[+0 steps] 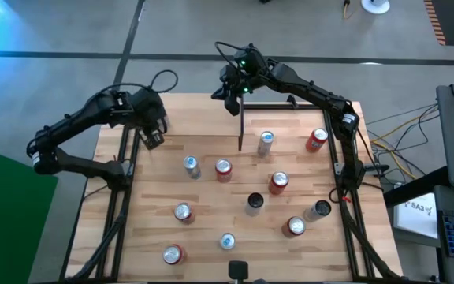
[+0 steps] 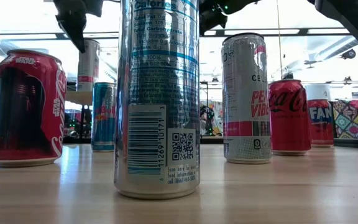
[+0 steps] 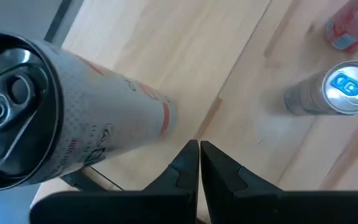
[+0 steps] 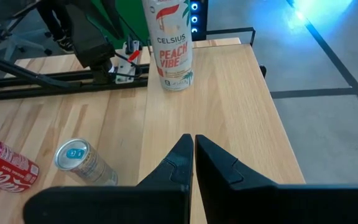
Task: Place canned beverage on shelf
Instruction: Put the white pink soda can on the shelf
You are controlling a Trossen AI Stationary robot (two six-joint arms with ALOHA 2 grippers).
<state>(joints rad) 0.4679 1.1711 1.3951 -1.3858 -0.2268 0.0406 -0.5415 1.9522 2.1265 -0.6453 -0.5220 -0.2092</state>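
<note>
Left pincer (image 1: 154, 139) clenched, empty, above table's left edge, right pincer (image 1: 231, 101) clenched, empty, over the shelf (image 4: 229, 93), Celsius can (image 4: 168, 43) standing there.

Several cans carry readable print. In the right wrist view a tall white can (image 4: 168, 45) standing on the shelf (image 4: 229, 118) reads "CELSIUS" and "PEACH VIBE". A red can (image 4: 8, 166) standing upright shows the Coca-Cola script.

In the low view, the nearest silver can (image 2: 158, 99) shows "Calories" and "Total Carbohydrate" at its top, a barcode with the digits "1269 10171", and a QR code — the small print under it cannot be read. The white can (image 2: 247, 99) to its right shows "CEL", "PEA" and "VIB". The red can (image 2: 289, 117) beyond bears "Coca-Cola", and the farther can (image 2: 319, 121) shows "FAN". The red can at far left (image 2: 27, 107) reads "STAR WARS" near its rim — with Coca-Cola script down its side.
</note>
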